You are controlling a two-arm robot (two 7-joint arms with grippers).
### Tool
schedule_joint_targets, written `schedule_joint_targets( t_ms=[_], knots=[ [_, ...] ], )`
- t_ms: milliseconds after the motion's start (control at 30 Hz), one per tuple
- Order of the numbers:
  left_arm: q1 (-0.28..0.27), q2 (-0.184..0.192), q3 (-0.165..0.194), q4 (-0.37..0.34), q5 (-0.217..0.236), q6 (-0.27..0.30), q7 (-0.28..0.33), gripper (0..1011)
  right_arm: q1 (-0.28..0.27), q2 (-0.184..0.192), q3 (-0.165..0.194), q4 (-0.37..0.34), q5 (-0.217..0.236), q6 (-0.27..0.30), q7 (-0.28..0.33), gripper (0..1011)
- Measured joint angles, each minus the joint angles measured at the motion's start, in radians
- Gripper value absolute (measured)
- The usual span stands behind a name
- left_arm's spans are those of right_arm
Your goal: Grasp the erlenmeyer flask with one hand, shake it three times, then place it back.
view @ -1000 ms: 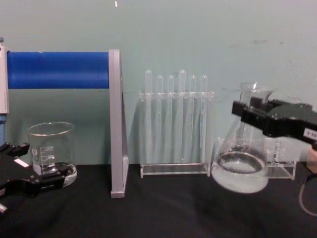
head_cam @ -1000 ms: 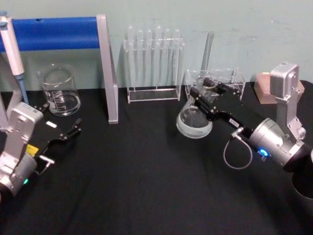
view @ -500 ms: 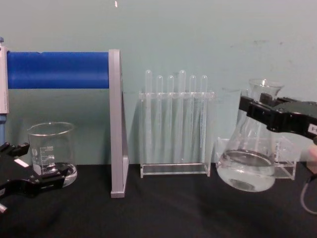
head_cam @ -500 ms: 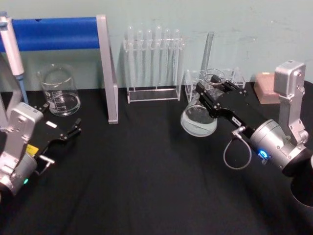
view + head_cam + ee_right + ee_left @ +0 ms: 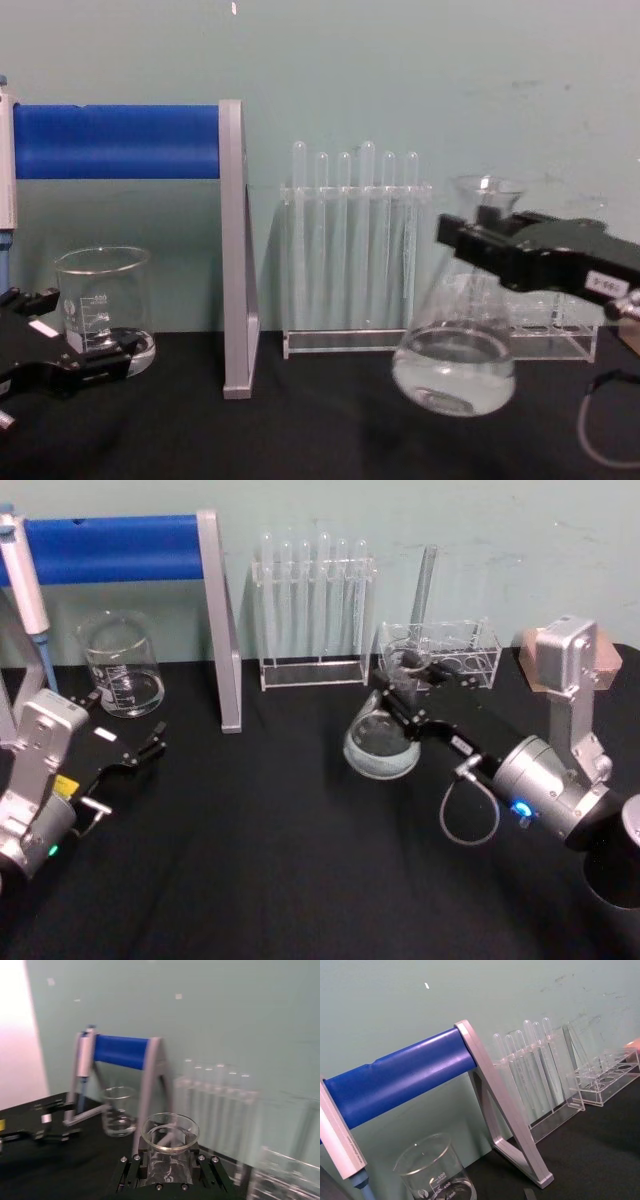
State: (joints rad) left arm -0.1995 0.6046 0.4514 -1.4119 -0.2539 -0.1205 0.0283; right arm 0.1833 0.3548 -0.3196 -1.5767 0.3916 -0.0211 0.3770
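1. My right gripper (image 5: 478, 243) is clamped on the neck of the erlenmeyer flask (image 5: 455, 365). My wrist view looks down into its flared rim between my fingers.
2. The chest view adds the base, tilted below my grip, with liquid pooled inside.
3. Beyond it, to my left, stands the test tube rack (image 5: 355, 250).
4. Far to my left, the left gripper (image 5: 150, 742) rests with its fingers apart, near the beaker (image 5: 122, 670).

Erlenmeyer flask (image 5: 454, 368) neck behind right gripper (image 5: 463, 241)

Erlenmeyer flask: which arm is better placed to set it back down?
Right. The right tool grips the erlenmeyer flask by its neck, holding it tilted; the left tool sits open, far off beside the beaker.
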Motion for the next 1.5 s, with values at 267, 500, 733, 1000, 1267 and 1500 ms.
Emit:
schedule_joint_targets(
  t_ms=[267,500,733,1000,1267,1500],
  knots=[
    [0.000,0.000,0.000,0.000,0.000,0.000,0.000,1001,0.019,0.019,-0.076,-0.009,0.016,-0.003,0.113,449],
    [0.000,0.000,0.000,0.000,0.000,0.000,0.000,1001,0.036,0.038,-0.147,-0.023,0.030,-0.010,0.193,449],
    [0.000,0.000,0.000,0.000,0.000,0.000,0.000,1001,0.048,0.051,-0.184,-0.026,0.043,-0.020,0.222,449],
    [0.000,0.000,0.000,0.000,0.000,0.000,0.000,1001,0.050,0.059,-0.171,-0.016,0.063,-0.029,0.179,449],
    [0.000,0.000,0.000,0.000,0.000,0.000,0.000,1001,0.033,0.069,-0.090,0.006,0.073,-0.030,0.080,449],
    [0.000,0.000,0.000,0.000,0.000,0.000,0.000,1001,0.001,0.080,0.006,0.019,0.072,-0.031,-0.003,449]
  ],
)
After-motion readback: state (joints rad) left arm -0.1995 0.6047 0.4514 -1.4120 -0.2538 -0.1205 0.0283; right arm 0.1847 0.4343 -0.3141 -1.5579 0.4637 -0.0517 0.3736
